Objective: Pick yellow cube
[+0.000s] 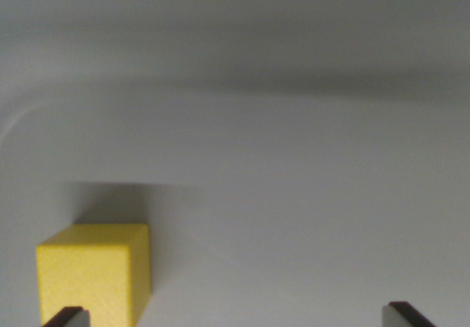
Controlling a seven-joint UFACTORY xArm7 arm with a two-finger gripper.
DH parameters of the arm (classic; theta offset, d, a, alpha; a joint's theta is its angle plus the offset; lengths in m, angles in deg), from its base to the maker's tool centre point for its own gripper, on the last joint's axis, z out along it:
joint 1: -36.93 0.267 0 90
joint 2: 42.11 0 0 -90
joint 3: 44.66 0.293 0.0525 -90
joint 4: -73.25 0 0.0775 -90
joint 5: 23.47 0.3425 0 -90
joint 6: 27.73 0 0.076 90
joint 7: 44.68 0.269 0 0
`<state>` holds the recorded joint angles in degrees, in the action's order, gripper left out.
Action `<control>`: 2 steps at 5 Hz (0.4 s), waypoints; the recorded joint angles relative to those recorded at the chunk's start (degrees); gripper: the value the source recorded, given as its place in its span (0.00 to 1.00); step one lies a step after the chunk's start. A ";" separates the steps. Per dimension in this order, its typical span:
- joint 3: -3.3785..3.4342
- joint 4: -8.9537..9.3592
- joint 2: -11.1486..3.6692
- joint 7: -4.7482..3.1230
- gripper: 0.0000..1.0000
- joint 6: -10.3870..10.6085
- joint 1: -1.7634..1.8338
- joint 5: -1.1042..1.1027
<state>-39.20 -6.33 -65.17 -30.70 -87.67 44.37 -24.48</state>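
A yellow cube point(94, 274) rests on the pale grey surface at the wrist view's lower left. My gripper point(236, 317) is open, with only its two dark fingertips showing at the bottom edge. The left fingertip point(66, 317) overlaps the cube's lower front face; the right fingertip point(408, 315) stands far off at the wrist view's right. The cube lies at the left end of the gap, close against the left finger, not centred between the two. Nothing is held.
A flat pale grey surface point(294, 195) fills the view, with a soft dark shadow band across the top and the cube's shadow behind it.
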 joint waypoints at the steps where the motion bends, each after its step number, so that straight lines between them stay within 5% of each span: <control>1: 0.00 0.00 0.00 0.00 0.00 0.00 0.00 0.00; 2: 0.49 0.69 -1.62 0.87 0.00 2.37 0.68 -0.12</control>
<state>-38.71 -5.64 -66.79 -29.83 -85.30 45.05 -24.60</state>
